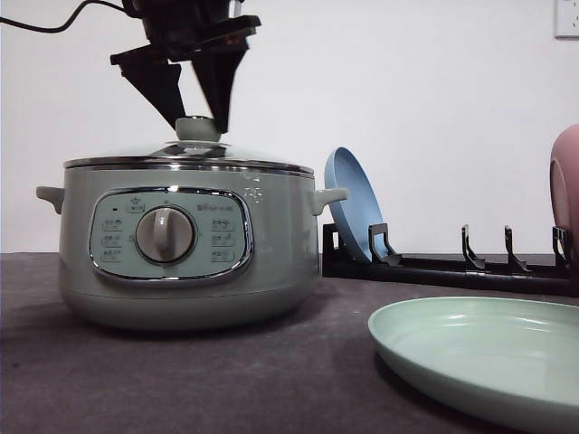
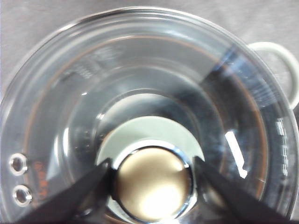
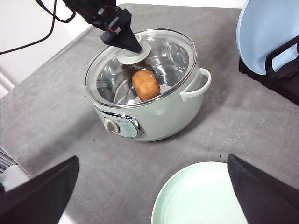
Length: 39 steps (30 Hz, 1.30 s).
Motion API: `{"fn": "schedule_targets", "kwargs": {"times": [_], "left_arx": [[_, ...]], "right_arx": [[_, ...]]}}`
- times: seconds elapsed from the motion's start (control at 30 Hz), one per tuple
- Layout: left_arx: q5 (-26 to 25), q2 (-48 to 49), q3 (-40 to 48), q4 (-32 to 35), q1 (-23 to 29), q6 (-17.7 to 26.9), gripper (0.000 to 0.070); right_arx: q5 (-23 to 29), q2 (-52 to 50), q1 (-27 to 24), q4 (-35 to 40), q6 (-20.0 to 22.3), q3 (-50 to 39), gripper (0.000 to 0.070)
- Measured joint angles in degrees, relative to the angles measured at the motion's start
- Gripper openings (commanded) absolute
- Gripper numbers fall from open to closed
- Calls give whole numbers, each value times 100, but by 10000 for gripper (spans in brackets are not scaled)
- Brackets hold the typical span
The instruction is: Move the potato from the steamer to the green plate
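One lid stands between potato and green plate, so the left gripper straddles the steamer lid's knob, jaws closed on it. Right gripper hangs wide open above the plate at the bench's near edge.

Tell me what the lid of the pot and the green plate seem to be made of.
The lid looks like clear glass with a metal rim: the potato shows through it and it throws bright reflections. The green plate looks matte and smooth, perhaps plastic or ceramic; the look alone does not settle it.
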State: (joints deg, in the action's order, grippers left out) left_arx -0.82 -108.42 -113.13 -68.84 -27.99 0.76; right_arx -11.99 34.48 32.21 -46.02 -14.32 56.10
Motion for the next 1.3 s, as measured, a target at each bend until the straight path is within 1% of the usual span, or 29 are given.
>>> {"fn": "schedule_targets", "kwargs": {"times": [0.1,0.13,0.47,0.6,0.7,1.07,1.17,1.3], "left_arx": [[3,0,-11,-12,-1,32,17],[2,0,-13,-14,0,36,5],[2,0,-50,-51,0,39,4],[4,-49,-259,-265,0,25,4],[-1,-70,-572,-500,7,2,4],[-2,-70,-2153,-1193,121,-5,4],[-4,-60,-2376,-1200,176,-5,4],[-4,74,-2408,-1200,275,-5,4]], "right_arx": [[0,0,0,0,-1,0,643],[0,0,0,0,-1,0,643],[0,0,0,0,-1,0,643],[0,0,0,0,-1,0,643],[0,0,0,0,1,0,643],[0,0,0,0,-1,0,643],[0,0,0,0,-1,0,643],[0,0,0,0,-1,0,643]]}}
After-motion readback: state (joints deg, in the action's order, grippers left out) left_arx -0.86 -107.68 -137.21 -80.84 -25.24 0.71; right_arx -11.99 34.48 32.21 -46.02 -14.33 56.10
